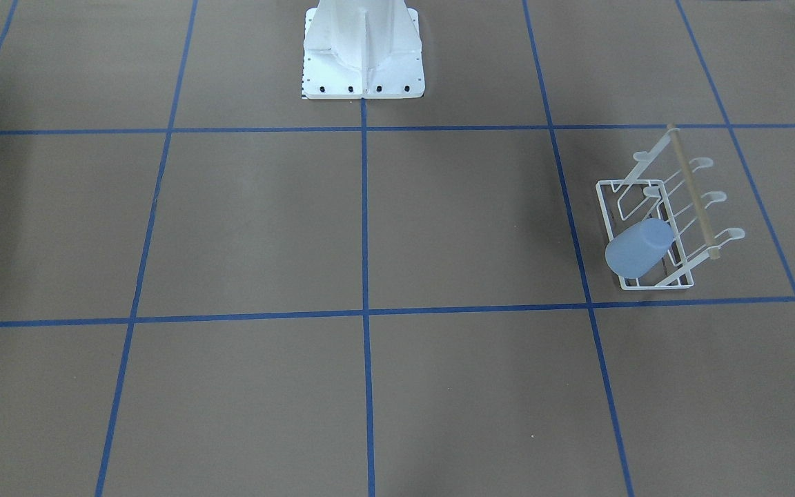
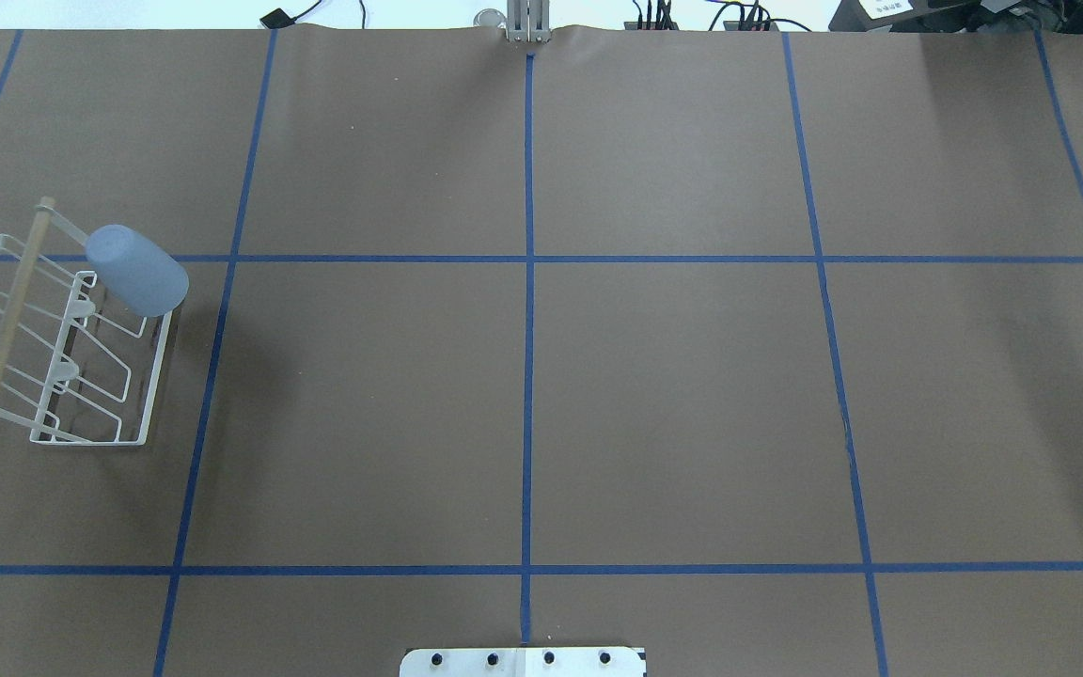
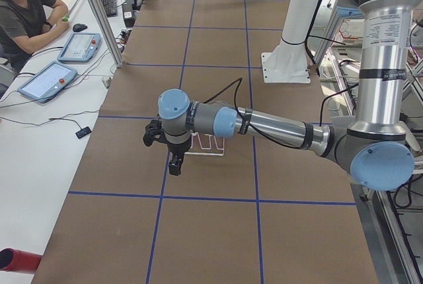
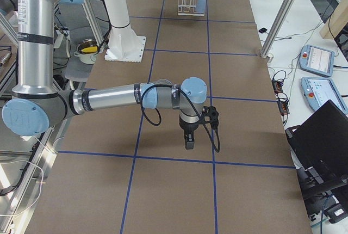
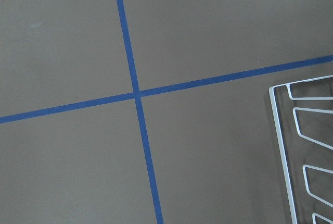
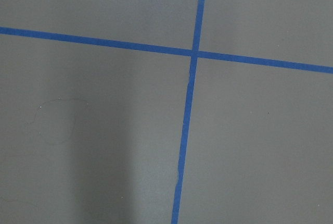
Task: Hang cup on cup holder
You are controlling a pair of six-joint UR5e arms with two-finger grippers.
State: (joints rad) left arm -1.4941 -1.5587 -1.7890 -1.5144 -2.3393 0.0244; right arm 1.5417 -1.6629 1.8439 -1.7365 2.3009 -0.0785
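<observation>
The light blue cup (image 1: 639, 248) sits tilted, closed base up, over a prong at one end of the white wire cup holder (image 1: 694, 197). In the overhead view the cup (image 2: 137, 271) and cup holder (image 2: 15, 291) are at the table's far left. The left gripper (image 3: 175, 164) shows only in the exterior left view, hanging above the table beside the cup holder (image 3: 210, 144); I cannot tell if it is open. The right gripper (image 4: 189, 142) shows only in the exterior right view, far from the cup holder (image 4: 187, 1); I cannot tell if it is open. The left wrist view shows the cup holder's base wire (image 5: 283, 146).
The table is brown with a blue tape grid. The white robot pedestal (image 1: 363, 48) stands at the robot's edge. An operator (image 3: 26, 13) sits by teach pendants (image 3: 49, 79) on a side bench. A laptop (image 4: 321, 130) lies beyond the table's operator edge.
</observation>
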